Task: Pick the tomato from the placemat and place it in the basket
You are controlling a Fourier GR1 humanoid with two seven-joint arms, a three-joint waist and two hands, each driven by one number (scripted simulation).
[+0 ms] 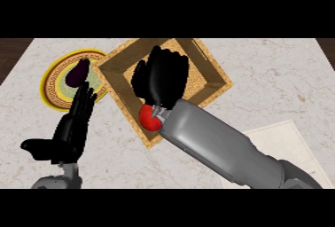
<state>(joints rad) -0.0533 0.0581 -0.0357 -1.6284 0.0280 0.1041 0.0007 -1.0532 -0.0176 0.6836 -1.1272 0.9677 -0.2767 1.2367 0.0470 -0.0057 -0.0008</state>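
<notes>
The tomato (148, 120) lies inside the basket (212, 71), at its near corner, partly hidden under my right wrist. My right hand (161, 79) hovers above the basket, fingers (171, 60) curled, holding nothing. My left hand (71, 128) rests open at the left, fingers up, near the plate (57, 77) with an eggplant (77, 74). The placemat (285, 135) lies right on the counter (274, 71).

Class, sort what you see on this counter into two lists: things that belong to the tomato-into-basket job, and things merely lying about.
Belongs to the job:
tomato, inside the basket
basket
placemat
right hand, fingers curled, above the basket

Lying about:
plate
dark aubergine on the plate
left hand, open, resting at the left
</notes>
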